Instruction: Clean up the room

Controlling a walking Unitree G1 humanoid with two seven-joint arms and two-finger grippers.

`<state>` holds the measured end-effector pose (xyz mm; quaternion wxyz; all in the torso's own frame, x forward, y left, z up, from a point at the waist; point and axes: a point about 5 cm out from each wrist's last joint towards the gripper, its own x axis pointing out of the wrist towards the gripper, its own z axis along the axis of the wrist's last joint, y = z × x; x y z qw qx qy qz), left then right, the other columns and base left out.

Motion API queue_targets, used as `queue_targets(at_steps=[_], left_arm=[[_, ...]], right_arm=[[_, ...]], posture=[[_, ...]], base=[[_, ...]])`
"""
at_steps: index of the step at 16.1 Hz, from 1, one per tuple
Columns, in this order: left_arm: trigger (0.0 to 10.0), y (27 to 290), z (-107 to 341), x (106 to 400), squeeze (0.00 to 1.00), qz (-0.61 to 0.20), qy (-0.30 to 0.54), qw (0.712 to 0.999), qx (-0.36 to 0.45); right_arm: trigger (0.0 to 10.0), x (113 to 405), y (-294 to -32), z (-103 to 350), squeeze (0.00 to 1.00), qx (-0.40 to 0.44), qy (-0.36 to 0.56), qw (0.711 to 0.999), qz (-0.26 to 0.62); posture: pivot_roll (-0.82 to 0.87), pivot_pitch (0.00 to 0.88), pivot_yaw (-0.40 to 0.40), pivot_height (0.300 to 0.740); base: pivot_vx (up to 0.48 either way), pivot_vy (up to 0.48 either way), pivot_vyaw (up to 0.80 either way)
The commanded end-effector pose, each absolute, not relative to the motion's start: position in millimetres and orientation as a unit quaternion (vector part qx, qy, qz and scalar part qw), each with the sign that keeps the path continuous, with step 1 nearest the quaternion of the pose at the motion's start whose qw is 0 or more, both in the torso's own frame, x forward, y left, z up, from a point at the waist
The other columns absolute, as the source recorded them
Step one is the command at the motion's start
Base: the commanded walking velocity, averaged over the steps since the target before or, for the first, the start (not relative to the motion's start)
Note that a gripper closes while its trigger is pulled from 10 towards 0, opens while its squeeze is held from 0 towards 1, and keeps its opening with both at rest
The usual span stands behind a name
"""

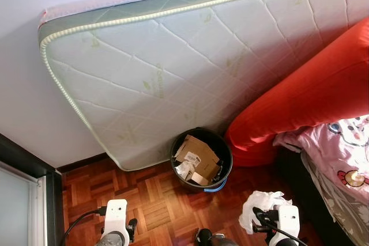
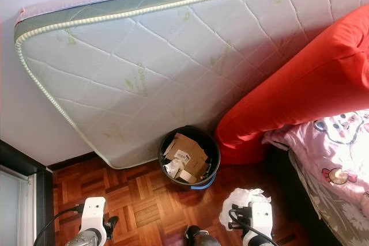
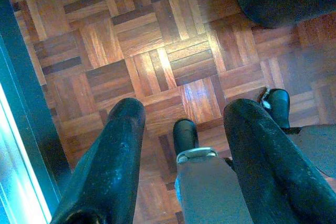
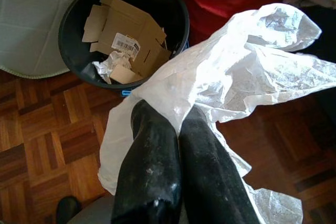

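Note:
A black round bin (image 1: 225,154) stands on the parquet against the leaning mattress, holding flattened cardboard (image 1: 196,155) and crumpled paper. My right gripper (image 4: 176,121) is shut on a crumpled white plastic bag (image 4: 236,72), held above the floor just short of the bin and to its right. That same bag (image 1: 259,207) shows at the lower right in the left eye view, by my right wrist. My left gripper (image 3: 181,116) hangs open over bare parquet, nothing between its fingers.
A white quilted mattress (image 1: 173,67) leans on the wall behind the bin. A red cushion (image 1: 305,96) and pink bedding (image 1: 340,148) lie to the right. A dark door frame (image 1: 34,171) is at the left. My feet (image 3: 185,136) stand on the parquet.

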<state>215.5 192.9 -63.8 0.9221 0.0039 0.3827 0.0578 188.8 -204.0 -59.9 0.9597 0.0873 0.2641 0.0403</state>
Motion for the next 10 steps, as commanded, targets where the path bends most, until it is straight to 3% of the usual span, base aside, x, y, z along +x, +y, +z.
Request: queue_targets(at_steps=[1,6,7,8,10], left_arm=[[10.0,194,-69,207,0.0,0.065,0.394,0.917,0.004],[10.0,195,-67,210,0.0,0.068,0.387,0.92,0.005],[10.0,195,-66,211,0.0,0.069,0.385,0.92,0.005],[10.0,195,-66,211,0.0,0.068,0.384,0.921,0.005],[10.0,195,-65,212,0.0,0.068,0.382,0.922,0.005]], right_arm=[[10.0,181,-206,-63,0.0,0.089,0.268,0.959,0.026],[10.0,179,-214,-63,0.0,0.092,0.258,0.961,-0.038],[10.0,228,-202,-29,0.0,0.085,0.149,0.985,-0.025],[10.0,291,-176,41,0.0,0.071,-0.023,0.997,0.007],[10.0,304,-173,65,0.0,0.1,-0.068,0.993,0.016]], posture=[[-0.03,0.228,-0.032,0.74],[-0.03,0.234,-0.03,0.74],[-0.03,0.234,-0.028,0.74],[-0.03,0.234,-0.028,0.74],[-0.03,0.234,-0.026,0.74]], base=[[0.0,0.0,0.0],[0.0,0.0,0.0],[0.0,0.0,0.0],[0.0,0.0,0.0],[0.0,0.0,0.0]])
